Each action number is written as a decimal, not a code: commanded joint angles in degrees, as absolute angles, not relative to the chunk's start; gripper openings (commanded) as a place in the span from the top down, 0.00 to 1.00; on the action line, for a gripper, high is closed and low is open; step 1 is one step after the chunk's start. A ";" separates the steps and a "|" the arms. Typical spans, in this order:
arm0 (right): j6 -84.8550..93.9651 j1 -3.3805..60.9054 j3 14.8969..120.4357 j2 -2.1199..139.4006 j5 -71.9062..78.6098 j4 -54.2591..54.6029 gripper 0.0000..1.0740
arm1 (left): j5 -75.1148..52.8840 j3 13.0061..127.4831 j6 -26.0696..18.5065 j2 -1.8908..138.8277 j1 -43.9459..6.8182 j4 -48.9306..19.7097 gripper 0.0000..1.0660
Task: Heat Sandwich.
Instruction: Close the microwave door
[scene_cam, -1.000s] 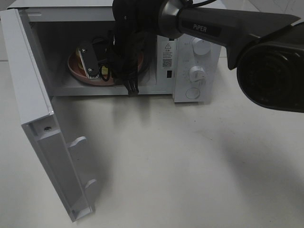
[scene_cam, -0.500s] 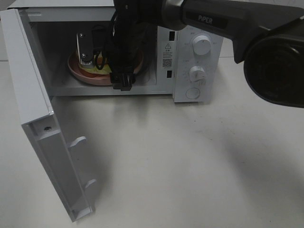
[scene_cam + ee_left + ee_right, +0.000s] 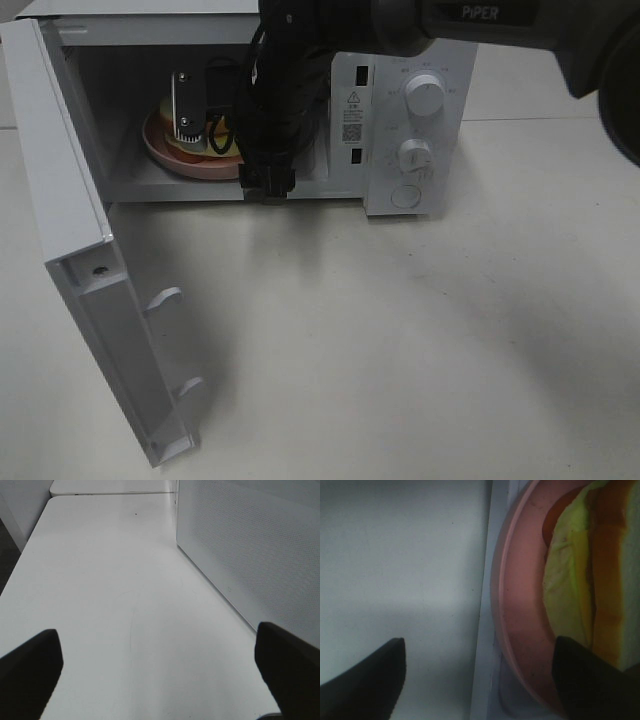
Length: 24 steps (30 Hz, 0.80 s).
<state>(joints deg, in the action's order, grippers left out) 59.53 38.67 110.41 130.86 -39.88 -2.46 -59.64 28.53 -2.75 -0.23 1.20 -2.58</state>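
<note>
The sandwich (image 3: 580, 580), white bread with a yellow-green filling, lies on its pink plate (image 3: 520, 610) inside the open microwave (image 3: 415, 130). From the high camera I see the plate (image 3: 190, 162) on the oven floor, with the sandwich (image 3: 162, 108) mostly hidden by my right arm. My right gripper (image 3: 480, 680) reaches into the cavity and stands open beside the plate's rim, holding nothing; its silver wrist camera shows above the plate. My left gripper (image 3: 160, 675) hangs open over bare white table beside the microwave's side wall (image 3: 250, 555).
The microwave door (image 3: 90, 280) swings wide open to the front left, its latch hooks facing right. Two knobs (image 3: 425, 95) and a button sit on the panel at the right. White table (image 3: 400, 350) spreads in front.
My right gripper's jaws have spread apart off the plate, and the wrist camera has risen and straightened. The plate stays on the oven floor. The left gripper is unchanged.
</note>
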 commanded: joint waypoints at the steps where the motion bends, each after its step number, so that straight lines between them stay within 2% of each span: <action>1: 58.56 38.73 107.37 128.23 -38.04 -2.29 0.27 | -59.47 28.42 -2.41 -1.66 1.32 -2.86 0.05; 10: 53.97 38.85 89.90 118.43 -28.88 -2.35 0.18 | -59.47 28.42 -2.41 -1.66 1.32 -2.86 0.05; 24: 49.22 38.85 65.83 99.12 -24.64 -2.52 0.20 | -59.47 28.42 -2.41 -1.66 1.32 -2.86 0.05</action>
<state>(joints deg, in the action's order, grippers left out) 51.57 38.67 69.10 102.96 -24.87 -2.46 -59.64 28.53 -2.75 -0.23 1.20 -2.58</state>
